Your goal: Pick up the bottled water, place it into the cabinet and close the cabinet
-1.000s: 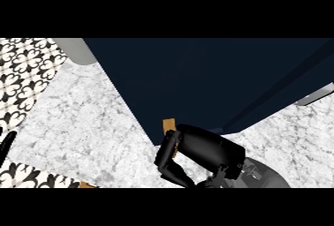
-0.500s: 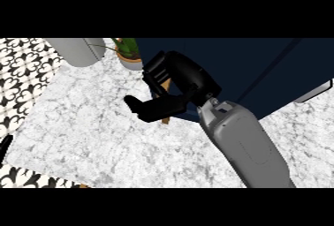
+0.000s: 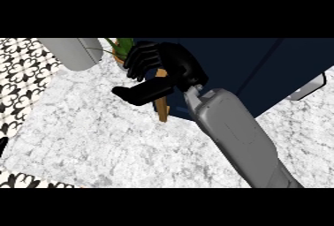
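Your right hand (image 3: 163, 66) is at 12 o'clock, fingers curled and thumb stretched out to the left past the tan door edge (image 3: 161, 110) of the navy cabinet (image 3: 261, 66). Bottled water doesn't show. Potted plant (image 3: 119, 47) touches the hand at 10, with a grey cylinder (image 3: 70, 53) beyond. Open marble counter (image 3: 98, 141) runs from 6 to 9. Left hand (image 3: 2, 145) is a sliver at 9, so you can't tell its state.
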{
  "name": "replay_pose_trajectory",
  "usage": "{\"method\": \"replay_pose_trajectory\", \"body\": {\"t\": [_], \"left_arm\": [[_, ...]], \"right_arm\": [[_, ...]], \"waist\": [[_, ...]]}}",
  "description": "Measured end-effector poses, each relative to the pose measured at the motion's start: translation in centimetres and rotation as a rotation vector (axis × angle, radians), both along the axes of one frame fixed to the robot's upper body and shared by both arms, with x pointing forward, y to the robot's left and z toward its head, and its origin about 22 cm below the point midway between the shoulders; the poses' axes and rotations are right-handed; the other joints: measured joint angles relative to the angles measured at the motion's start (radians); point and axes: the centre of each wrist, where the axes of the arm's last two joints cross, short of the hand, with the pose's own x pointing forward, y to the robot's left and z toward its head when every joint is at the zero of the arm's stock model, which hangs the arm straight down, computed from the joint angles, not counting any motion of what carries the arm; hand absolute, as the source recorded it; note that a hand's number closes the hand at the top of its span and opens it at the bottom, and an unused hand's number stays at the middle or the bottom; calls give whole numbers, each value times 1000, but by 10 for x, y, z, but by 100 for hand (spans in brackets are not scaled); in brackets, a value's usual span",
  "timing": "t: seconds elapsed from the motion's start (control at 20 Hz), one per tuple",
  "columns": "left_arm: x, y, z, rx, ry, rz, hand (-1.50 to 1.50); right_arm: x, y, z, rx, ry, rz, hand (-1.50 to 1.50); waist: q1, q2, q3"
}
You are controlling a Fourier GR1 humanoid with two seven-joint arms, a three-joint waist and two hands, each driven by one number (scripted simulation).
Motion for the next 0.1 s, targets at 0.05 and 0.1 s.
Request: {"method": "replay_pose_trajectory", "body": {"t": [0.05,0.1], "left_arm": [[-1,1,0,1,-1,-1,-150],[-2,2,-1,0,-1,0,-150]], "right_arm": [[1,1,-1,10,6,-5,-150],[1,2,-1,17,18,-9,-150]], "waist": [[0,-2,1],[-2,-4,2]]}}
